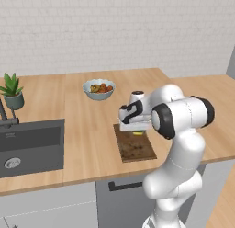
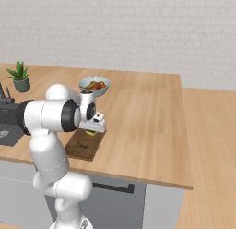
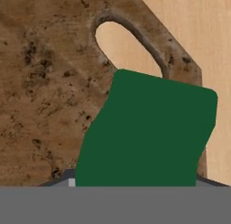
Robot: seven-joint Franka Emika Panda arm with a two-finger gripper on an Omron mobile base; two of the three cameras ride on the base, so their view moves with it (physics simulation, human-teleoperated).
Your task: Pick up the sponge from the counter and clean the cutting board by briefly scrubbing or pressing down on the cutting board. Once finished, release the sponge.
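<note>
My gripper point(image 1: 136, 129) is shut on the sponge point(image 3: 149, 133), whose dark green top takes up the lower middle of the hand view. From the base views a bit of its yellow underside point(image 1: 137, 133) shows under the hand. It hangs over the far end of the dark brown stained cutting board point(image 1: 136, 149), just beside the board's light slot point(image 3: 126, 47). Whether the sponge touches the board I cannot tell. The board lies on the tan counter point(image 1: 87, 130) near its front edge. From the right, the gripper point(image 2: 92, 129) stands low over the board point(image 2: 82, 147).
A pale blue bowl of fruit point(image 1: 98, 89) stands behind the board. The dark sink point(image 1: 30, 146) with its faucet is at the left, and a potted plant point(image 1: 12, 90) behind it. The counter ends at the right point(image 2: 184, 177).
</note>
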